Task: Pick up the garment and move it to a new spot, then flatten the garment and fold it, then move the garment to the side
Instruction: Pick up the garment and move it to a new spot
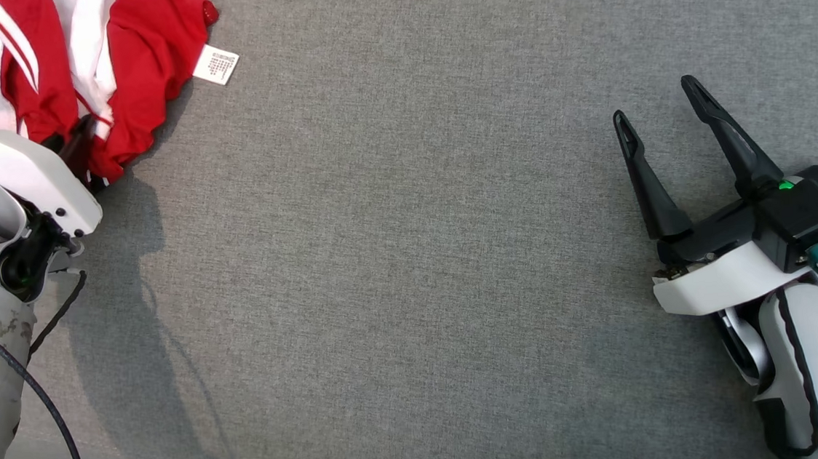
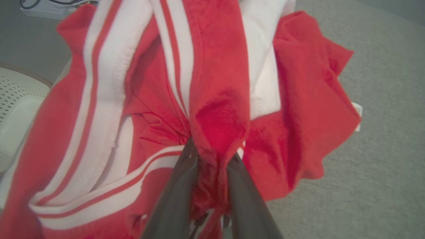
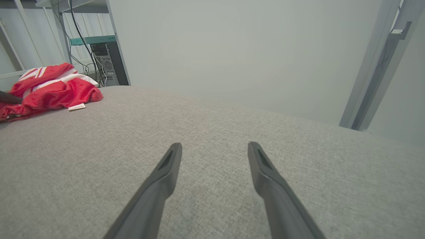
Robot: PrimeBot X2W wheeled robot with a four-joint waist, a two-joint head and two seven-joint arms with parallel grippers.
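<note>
While my left gripper [image 2: 213, 152] pinches a bunched fold of the red and white garment [image 1: 125, 55], heaped at the far left corner of the grey fabric surface [image 1: 412, 273], white label [image 1: 216, 64] at its hem, my right gripper [image 1: 654, 101] spread wide near the right edge, well apart from it

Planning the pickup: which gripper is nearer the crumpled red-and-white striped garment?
Left. The left gripper has the garment between its fingers; the right gripper is far off.
</note>
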